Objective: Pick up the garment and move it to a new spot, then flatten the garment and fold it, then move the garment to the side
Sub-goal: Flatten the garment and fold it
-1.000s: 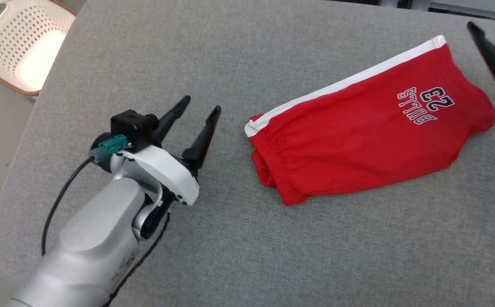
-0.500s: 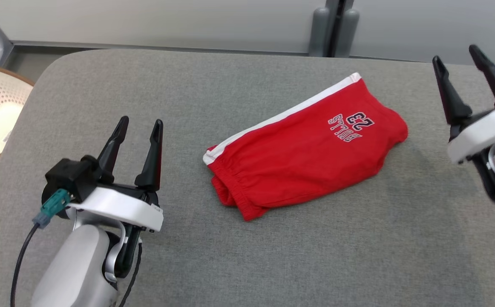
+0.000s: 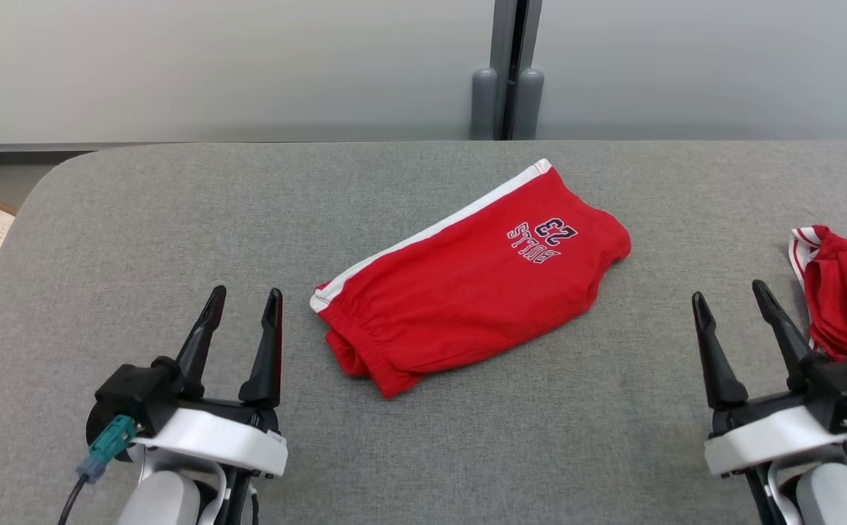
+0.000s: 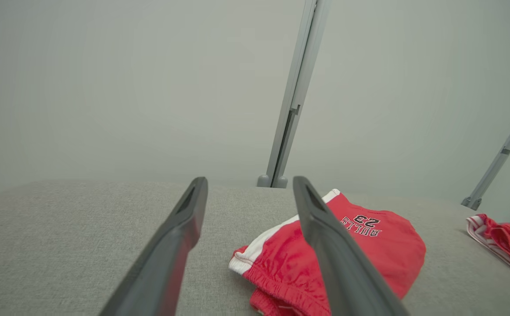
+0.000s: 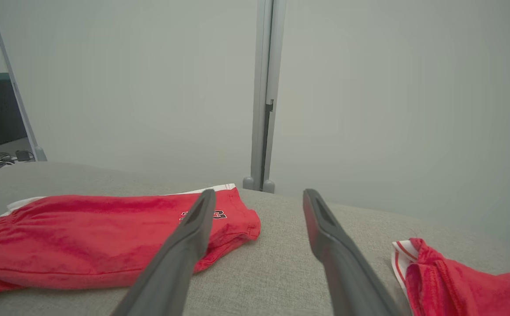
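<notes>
The head camera had swung round, bringing the right gripper (image 3: pixel 728 291) to lower right, the left gripper (image 3: pixel 246 292) to lower left; both jaws gaped, empty; the shorts (image 3: pixel 467 281) lay mid-frame on the tabletop (image 3: pixel 176 219); soft, light, limp; probably best pinched at the waistband (image 3: pixel 365 351).

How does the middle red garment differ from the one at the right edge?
The red shorts lie folded flat mid-table; the right garment is bunched up. The red shorts carry a 23 print; the right garment shows striped trim. Both are red with white.
</notes>
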